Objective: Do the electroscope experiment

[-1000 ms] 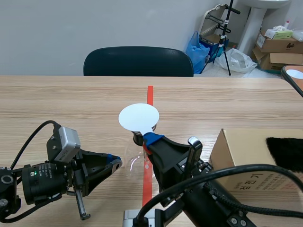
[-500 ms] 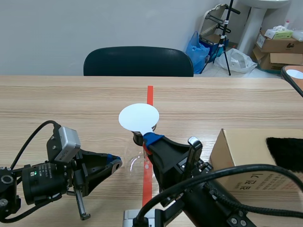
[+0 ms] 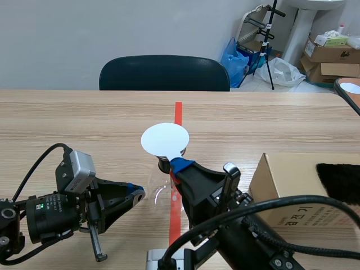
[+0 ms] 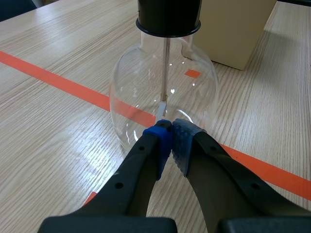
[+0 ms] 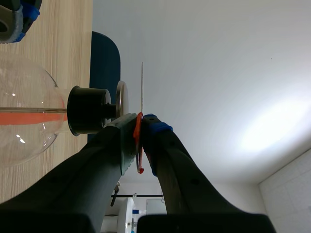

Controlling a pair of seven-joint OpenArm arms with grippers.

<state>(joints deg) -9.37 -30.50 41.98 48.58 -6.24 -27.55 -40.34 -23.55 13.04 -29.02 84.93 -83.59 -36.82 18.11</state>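
The glass flask (image 4: 163, 102) stands upright on the worktop (image 3: 84, 124) over the red tape line, black stopper (image 4: 168, 14) on top. My left gripper (image 4: 170, 133) is closed on nothing, its tips just beside the flask's bulb. My right gripper (image 5: 138, 127) pinches the white disc (image 3: 165, 139) by its lower end, just above the stopper. A careless nudge from either could tip the flask.

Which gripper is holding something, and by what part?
The right gripper pinches the white disc by its handle end. The left gripper is shut on nothing, tips at the glass flask.
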